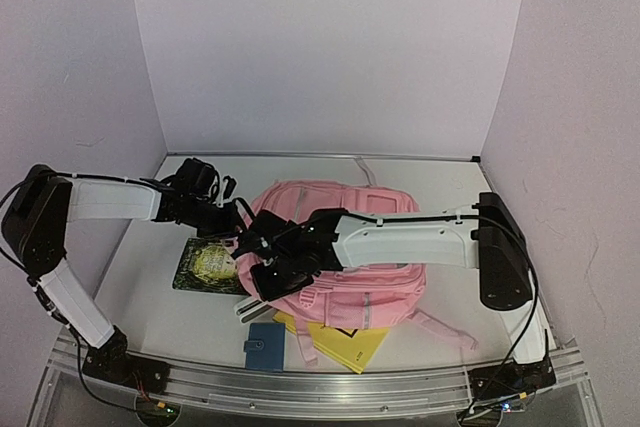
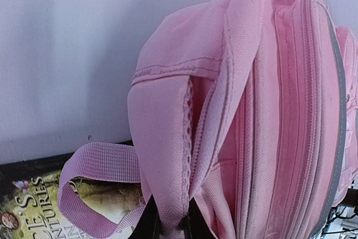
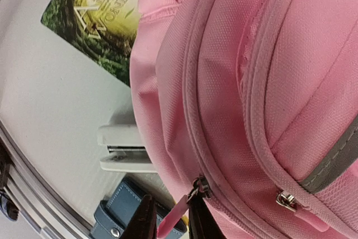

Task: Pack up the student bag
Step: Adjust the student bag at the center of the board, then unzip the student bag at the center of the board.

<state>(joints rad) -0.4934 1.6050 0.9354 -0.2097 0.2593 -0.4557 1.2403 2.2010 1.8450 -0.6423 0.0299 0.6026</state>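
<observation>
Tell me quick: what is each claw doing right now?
Left claw: closed on a seam of the student bag.
Right claw: closed on the bag's pink zipper pull.

The student bag [image 1: 345, 247] lies in the middle of the table [image 1: 160, 322], with one strap trailing off its near-right corner. A book [image 1: 205, 265] lies flat to its left, its right edge against the bag's left end (a strap loop rests on it). Just near of that end a stapler [image 1: 250, 307] sits against the bag. Nearer still, a small case [image 1: 264, 346] lies by the table's near edge. Right of the case, a booklet [image 1: 348, 344] pokes out from under the bag's near side. The left gripper [image 2: 170, 216] is at the bag's far-left end, pinching its fabric. The right gripper [image 3: 169, 211] reaches across the bag to its near-left side, with a zip pull [image 3: 180, 204] between its fingers.
</observation>
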